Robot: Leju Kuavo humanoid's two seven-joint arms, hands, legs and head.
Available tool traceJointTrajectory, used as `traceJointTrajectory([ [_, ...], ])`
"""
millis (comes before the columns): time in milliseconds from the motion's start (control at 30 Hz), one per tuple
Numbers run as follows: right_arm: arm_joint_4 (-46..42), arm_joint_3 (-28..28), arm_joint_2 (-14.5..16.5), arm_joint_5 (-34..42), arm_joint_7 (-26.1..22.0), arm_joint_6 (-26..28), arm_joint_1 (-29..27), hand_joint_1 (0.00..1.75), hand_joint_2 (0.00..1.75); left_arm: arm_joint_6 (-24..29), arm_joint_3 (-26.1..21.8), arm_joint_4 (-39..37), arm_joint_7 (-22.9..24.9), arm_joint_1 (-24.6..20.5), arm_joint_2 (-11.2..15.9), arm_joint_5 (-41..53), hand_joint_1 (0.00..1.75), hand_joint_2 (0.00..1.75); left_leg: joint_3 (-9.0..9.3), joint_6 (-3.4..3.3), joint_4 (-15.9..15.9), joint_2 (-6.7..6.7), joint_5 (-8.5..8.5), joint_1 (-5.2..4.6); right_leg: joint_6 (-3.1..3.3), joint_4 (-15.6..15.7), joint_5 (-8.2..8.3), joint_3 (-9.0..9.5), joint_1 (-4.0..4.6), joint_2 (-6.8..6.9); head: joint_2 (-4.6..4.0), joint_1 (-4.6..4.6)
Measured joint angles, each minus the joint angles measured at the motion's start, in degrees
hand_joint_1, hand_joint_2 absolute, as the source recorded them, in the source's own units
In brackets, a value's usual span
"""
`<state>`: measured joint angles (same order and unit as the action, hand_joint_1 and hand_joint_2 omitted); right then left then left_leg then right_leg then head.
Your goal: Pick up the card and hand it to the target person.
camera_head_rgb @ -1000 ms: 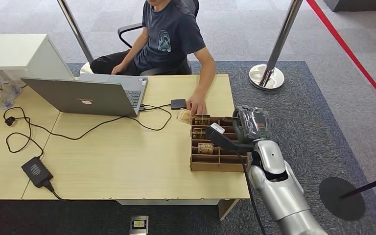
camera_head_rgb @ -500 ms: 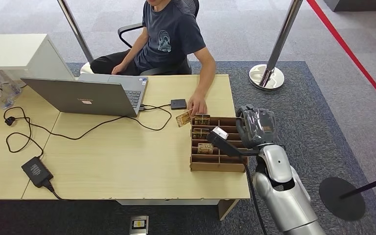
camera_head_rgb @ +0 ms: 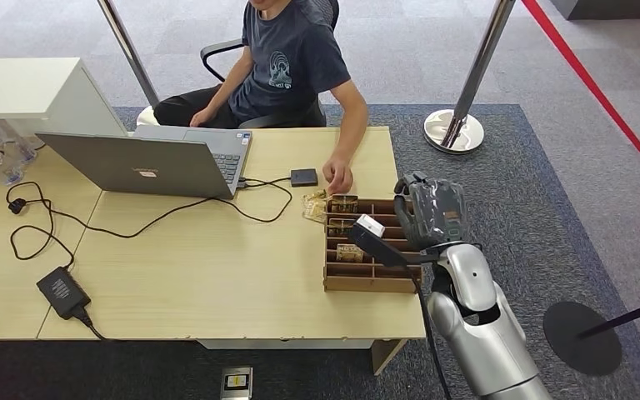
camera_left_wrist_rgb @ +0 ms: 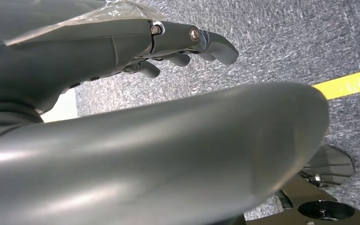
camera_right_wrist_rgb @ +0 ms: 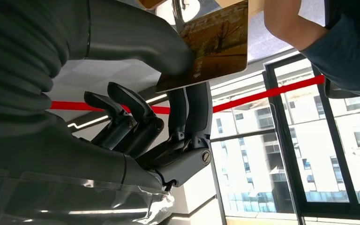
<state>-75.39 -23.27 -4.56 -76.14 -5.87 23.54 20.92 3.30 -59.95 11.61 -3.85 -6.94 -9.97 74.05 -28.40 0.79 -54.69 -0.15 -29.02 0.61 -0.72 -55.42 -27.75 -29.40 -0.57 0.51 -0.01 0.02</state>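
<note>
Person's hand is still at the loose card, which was tilted up half a second ago and now lies flat on the table, just beside the tray's far-left corner. Right hand has shifted slightly toward the tray; arm otherwise about the same.

Card: brown-gold, tree picture, "HOTEL" lettering at one edge, small white print near the thumb. It is pinched between the right hand's thumb and two straight fingers; the other fingers are curled in below it. In the head view that hand hangs over the right end of the tray, raised above the table, and I can't make out the card there.

Left hand: fingers loosely extended and apart, nothing in them, over grey carpet with a yellow stripe.

Around:
- wooden tray with slots at the table's right edge, a few matching cards standing in the left slots
- small black box and a cable loop between the laptop and the tray
- power brick near the front-left edge
- post base on the carpet behind the table

The person's forearm is close past the held card in the right wrist view.
</note>
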Motion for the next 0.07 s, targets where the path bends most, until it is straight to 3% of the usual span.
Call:
traceJointTrajectory([
  [67,0.36,-0.28,0.24,0.05,-0.32,0.65,0.32,1.75,1.75,0.07,0.0,0.0,0.0,0.04,-0.01,-0.05,0.0,0.0,0.0,0.0,0.0,0.0,0.0,0.0,0.0,0.0,0.0,0.0,0.0,0.0,0.01,0.0],
])
